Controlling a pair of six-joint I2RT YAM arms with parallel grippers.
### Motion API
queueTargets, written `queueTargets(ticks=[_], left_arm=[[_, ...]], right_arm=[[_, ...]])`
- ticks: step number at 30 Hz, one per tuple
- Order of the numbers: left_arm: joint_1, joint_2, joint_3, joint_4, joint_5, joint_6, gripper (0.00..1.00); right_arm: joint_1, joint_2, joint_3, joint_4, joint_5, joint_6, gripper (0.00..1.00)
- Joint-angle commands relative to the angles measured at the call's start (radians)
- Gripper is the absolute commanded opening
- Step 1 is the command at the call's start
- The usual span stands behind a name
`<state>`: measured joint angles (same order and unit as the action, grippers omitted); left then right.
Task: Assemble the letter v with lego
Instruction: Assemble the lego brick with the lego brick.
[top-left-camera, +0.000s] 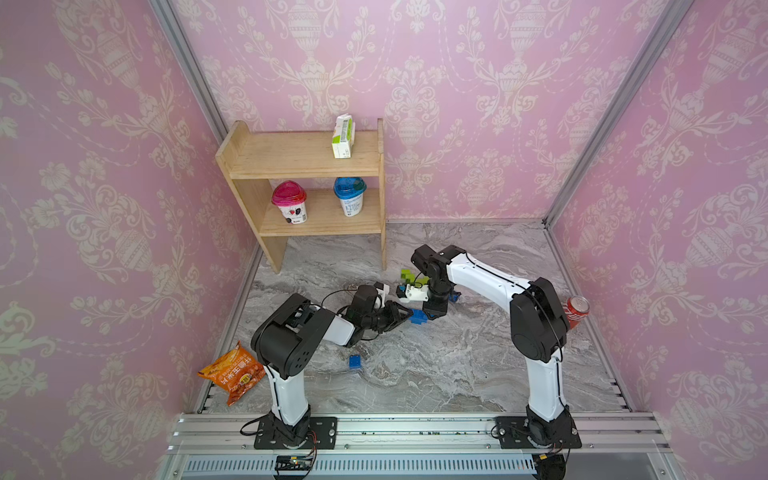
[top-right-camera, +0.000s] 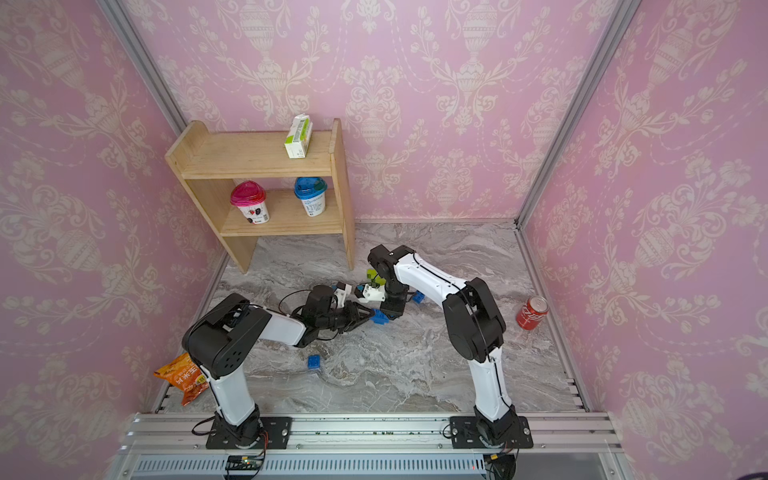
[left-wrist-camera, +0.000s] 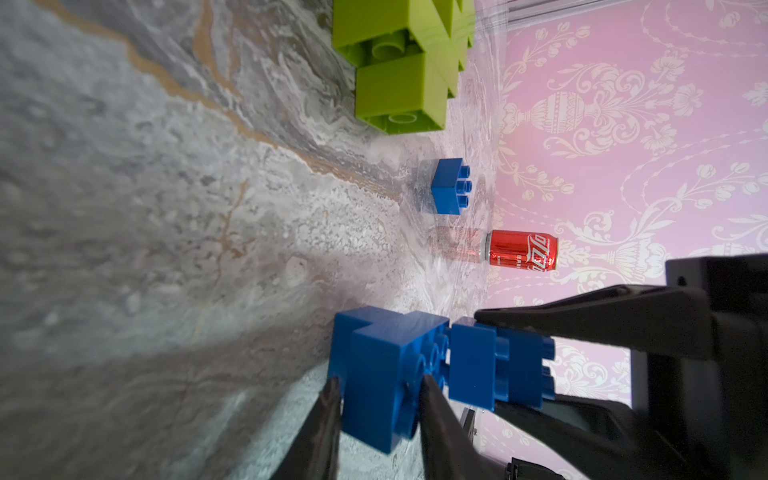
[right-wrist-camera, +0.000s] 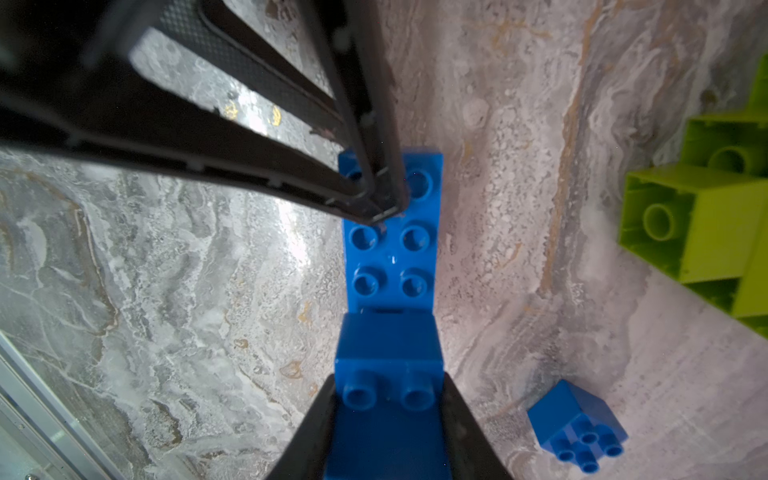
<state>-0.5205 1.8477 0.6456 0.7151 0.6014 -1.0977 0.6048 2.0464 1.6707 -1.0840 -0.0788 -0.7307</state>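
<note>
In the left wrist view my left gripper (left-wrist-camera: 380, 382) is shut on a long blue lego brick (left-wrist-camera: 374, 361), one finger on each side. My right gripper (right-wrist-camera: 389, 380) is shut on a smaller blue brick (right-wrist-camera: 388, 345), which sits against the end of the long brick (right-wrist-camera: 390, 257). Both top views show the two grippers meeting at the blue bricks (top-left-camera: 417, 316) mid-table, left gripper (top-left-camera: 409, 314) facing right gripper (top-left-camera: 429, 315). A lime-green lego cluster (top-left-camera: 409, 278) lies just behind them. One loose blue brick (top-left-camera: 455, 297) lies near the right arm, another (top-left-camera: 355, 361) nearer the front.
A red soda can (top-left-camera: 577, 311) stands at the right edge of the marble table. The wooden shelf (top-left-camera: 307, 166) at the back left holds two cups and a carton. An orange snack bag (top-left-camera: 232, 372) lies at the front left by the left arm's base.
</note>
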Motion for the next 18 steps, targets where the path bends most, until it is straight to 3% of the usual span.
queueTargets(ticks=[1, 18], left_arm=[[-0.004, 0.002, 0.010, -0.041, 0.009, 0.004, 0.33], [-0.004, -0.002, 0.001, -0.029, 0.003, -0.001, 0.33]], right_arm=[[0.008, 0.037, 0.021, -0.037, 0.007, 0.012, 0.00], [0.018, 0.056, 0.015, -0.051, 0.011, 0.031, 0.00]])
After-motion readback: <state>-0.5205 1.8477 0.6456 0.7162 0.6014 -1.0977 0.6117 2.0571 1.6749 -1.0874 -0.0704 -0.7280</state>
